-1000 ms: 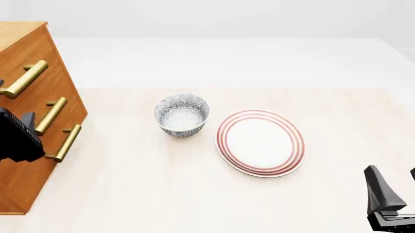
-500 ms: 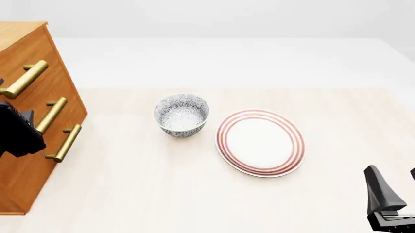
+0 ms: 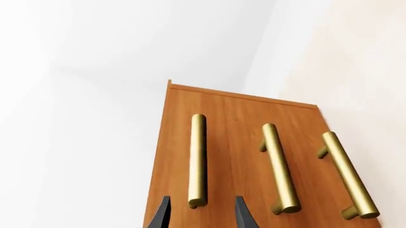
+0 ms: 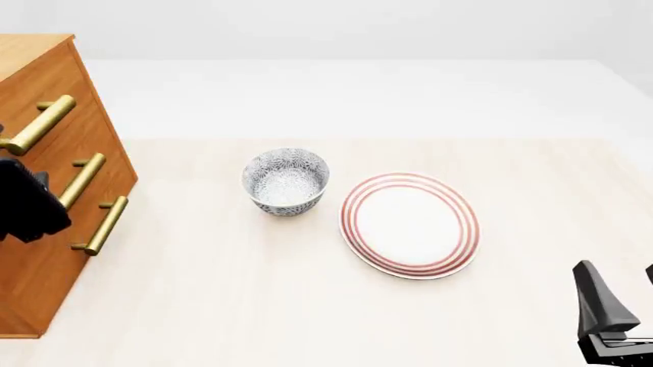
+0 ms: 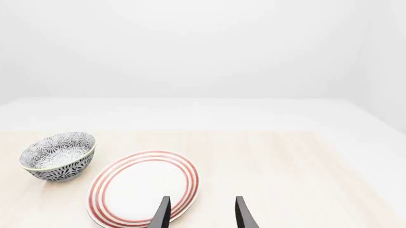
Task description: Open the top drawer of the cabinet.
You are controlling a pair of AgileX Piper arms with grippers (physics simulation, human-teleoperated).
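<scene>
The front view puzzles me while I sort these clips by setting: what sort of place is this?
Probably a simulated tabletop test scene, not a real room: a pale wooden table against blank white surroundings, holding only a wooden cabinet with brass handles, a patterned bowl and a red-ringed plate.

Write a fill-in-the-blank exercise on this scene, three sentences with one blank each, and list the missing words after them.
1. The cabinet has ____ brass bar handles on its front.
2. In the left wrist view, the left gripper is open, its fingertips on either side of the near end of the ____ drawer's handle.
3. On the table, the patterned bowl stands beside a white plate with ____ rings along its rim.

Missing words: three; top; red
</scene>
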